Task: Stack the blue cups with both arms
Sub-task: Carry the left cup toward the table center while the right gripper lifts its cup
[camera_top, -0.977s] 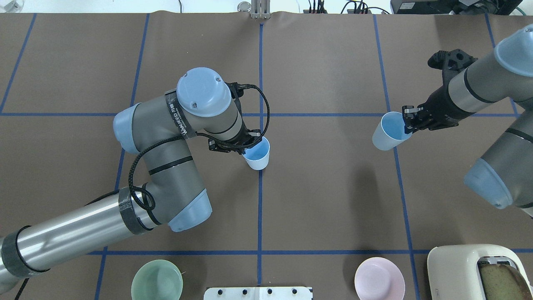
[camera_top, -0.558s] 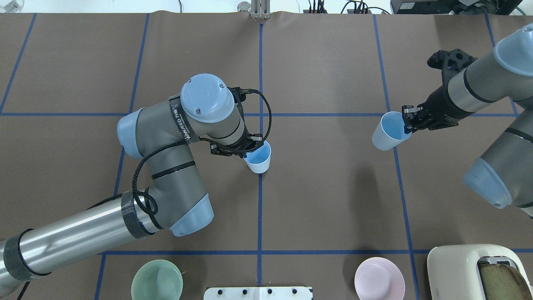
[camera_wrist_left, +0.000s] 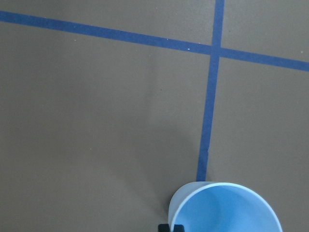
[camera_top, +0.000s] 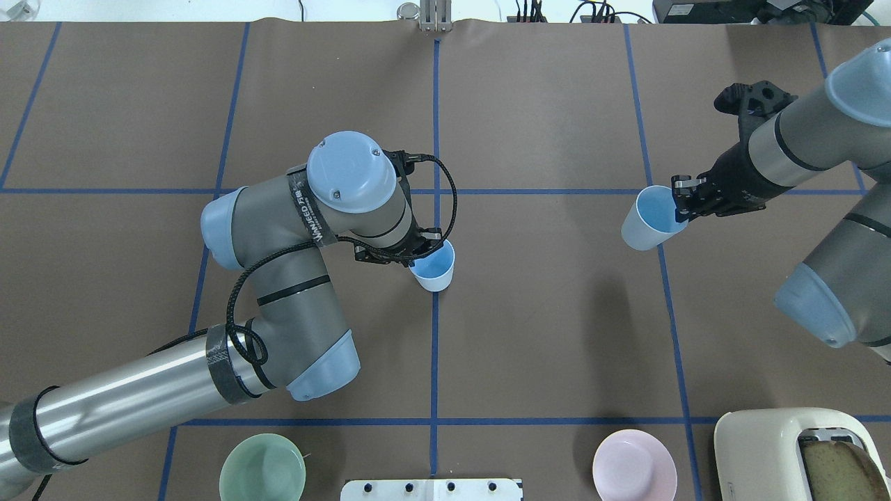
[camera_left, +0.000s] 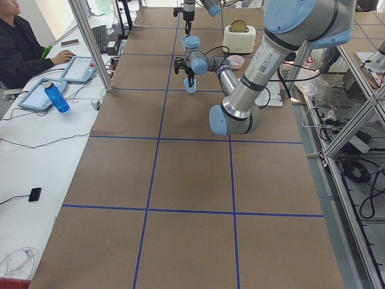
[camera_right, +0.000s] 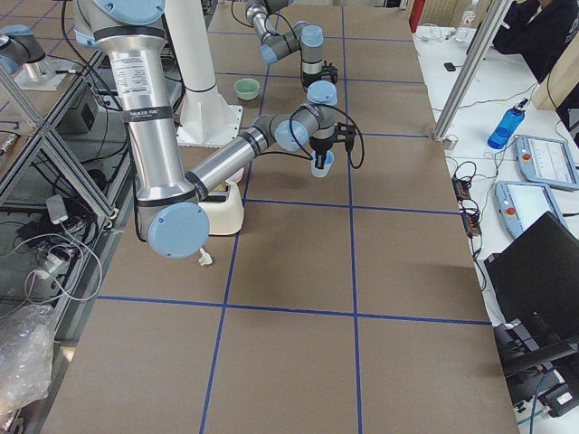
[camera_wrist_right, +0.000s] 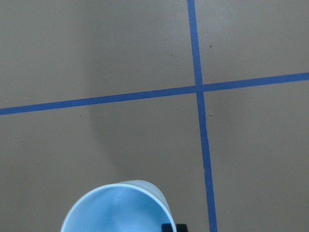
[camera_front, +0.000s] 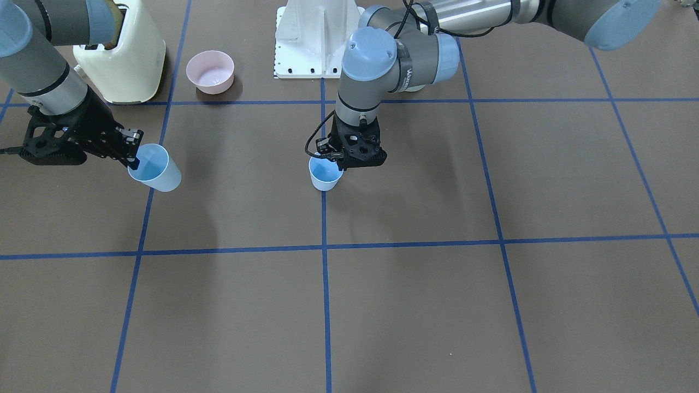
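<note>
Left jaws clamp the centre cup, right jaws the tilted cup (rim grips).

Left arm on move: swings slightly toward robot's right and back toward base side of table. Light-blue wrist cap ends up lower over cross tape line; elbow joint follows. Left gripper, pinching rim, carries blue cup same way, small drift along centre tape line. Cable loop shifts with wrist.
</note>
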Robot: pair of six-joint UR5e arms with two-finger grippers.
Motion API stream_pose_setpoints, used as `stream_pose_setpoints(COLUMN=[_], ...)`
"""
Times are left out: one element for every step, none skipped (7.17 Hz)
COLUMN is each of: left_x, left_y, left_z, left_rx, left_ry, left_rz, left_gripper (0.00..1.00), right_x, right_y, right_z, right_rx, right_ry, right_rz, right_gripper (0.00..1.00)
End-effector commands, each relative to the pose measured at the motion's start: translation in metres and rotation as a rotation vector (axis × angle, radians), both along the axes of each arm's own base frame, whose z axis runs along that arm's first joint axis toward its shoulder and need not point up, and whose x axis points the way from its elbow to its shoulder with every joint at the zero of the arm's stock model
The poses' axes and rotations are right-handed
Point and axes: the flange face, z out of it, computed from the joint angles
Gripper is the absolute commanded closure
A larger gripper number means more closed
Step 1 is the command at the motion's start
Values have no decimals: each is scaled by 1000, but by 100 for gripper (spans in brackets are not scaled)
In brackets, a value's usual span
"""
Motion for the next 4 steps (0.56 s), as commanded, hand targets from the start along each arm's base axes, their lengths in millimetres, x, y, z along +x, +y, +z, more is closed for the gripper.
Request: stream_pose_setpoints(left_x=[0,-1,-2,-9], left_y=[0,1,1,4], left_z=[1,-1,-2,-9], left_rx=[0,3,6,17], left_ry=[-1,10,14,34], left_rz=[0,-3,-2,2], left_gripper=[42,17,6,3], right_x=[0,0,-1,-3], right_y=[0,0,-1,-3], right_z=[0,1,-3,-7], right_rx=[0,-1,3,6], right_ry=[0,1,-4,-7], right_rz=[-1,-1,-2,-2], right_gripper=[100,100,100,100])
